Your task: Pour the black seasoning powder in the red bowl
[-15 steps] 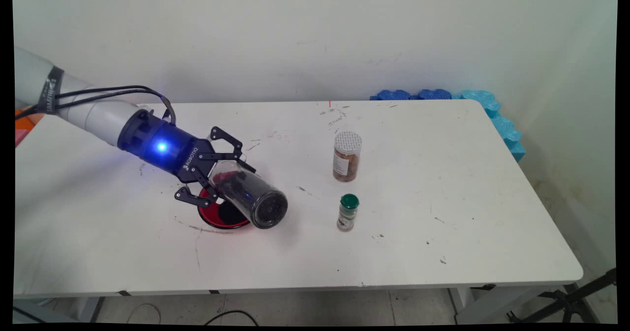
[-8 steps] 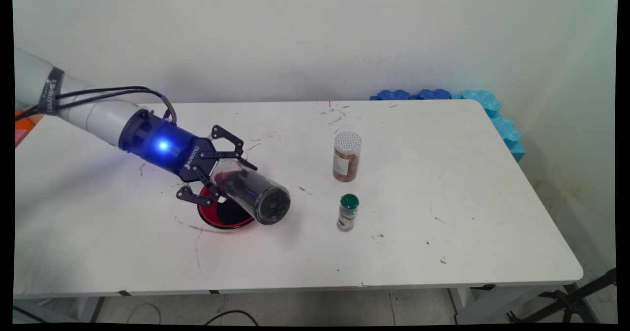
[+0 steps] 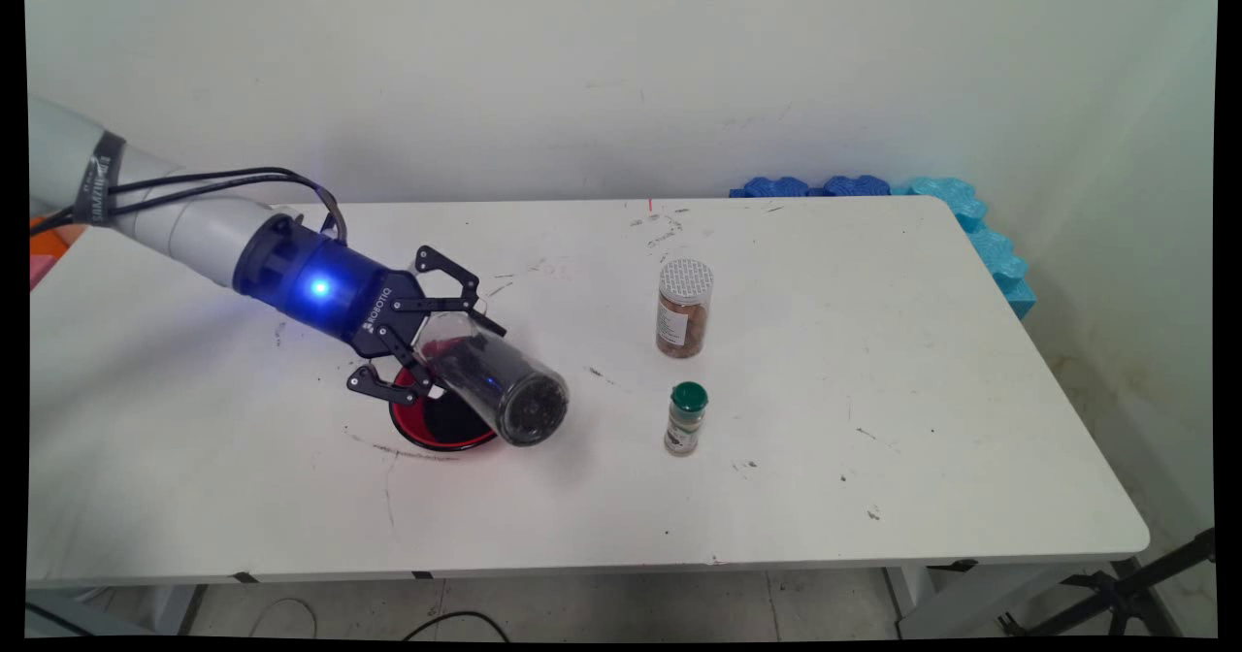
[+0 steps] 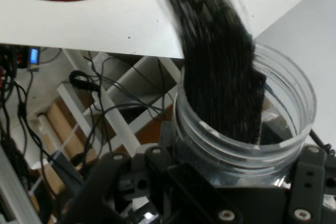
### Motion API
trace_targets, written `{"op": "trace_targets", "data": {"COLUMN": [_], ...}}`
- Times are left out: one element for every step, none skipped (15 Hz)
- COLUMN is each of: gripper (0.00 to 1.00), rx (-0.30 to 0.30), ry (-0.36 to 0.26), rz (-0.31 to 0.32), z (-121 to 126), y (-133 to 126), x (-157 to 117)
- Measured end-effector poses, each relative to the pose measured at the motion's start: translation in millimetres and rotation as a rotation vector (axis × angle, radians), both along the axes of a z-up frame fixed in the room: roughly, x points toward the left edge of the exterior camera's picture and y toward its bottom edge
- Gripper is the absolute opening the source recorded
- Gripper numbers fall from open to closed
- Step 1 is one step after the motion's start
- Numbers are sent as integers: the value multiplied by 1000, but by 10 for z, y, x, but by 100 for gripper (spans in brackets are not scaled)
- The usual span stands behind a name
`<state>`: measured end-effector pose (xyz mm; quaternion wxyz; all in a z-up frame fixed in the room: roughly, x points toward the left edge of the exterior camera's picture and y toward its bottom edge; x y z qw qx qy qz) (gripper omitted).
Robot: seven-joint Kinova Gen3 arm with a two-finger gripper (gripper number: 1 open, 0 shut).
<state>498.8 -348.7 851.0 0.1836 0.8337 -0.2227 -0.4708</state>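
Black two-finger gripper of yours clamps a clear plastic jar of dark grains, tipped mouth-down over the red bowl — to its right stand a brown spice jar and a green-capped shaker, well apart.

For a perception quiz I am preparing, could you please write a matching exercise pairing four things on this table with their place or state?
Things:
1. clear jar of dark grains
2. red bowl
3. green-capped spice bottle
4. brown spice jar with a white lid

States:
A. upright, farther back on the table
B. tilted in the gripper
C. upright, nearer the front edge
D. beneath the tilted jar

Pairs: 1-B, 2-D, 3-C, 4-A
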Motion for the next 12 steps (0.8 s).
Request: {"op": "trace_targets", "data": {"gripper": [0,0,0,0,0,0,0,0,0,0,0,0], "rx": [-18,-35,-56,-79,-101,-124,-147,-168,-191,-214,-234,-259], "ry": [-6,-12,-19,-26,-32,-39,-44,-49,-54,-58,-62,-68], "rz": [-14,-28,-44,-62,-79,-97,-115,-132,-151,-170,-186,-204], "z": [-1,-1,-1,0,2,6,10,13,18,23,29,34], "y": [-2,-4,-6,-7,-9,-9,-4,-2,2,8,8,7], "x": [7,13,20,28,32,37,42,44,47,50,51,53]}}
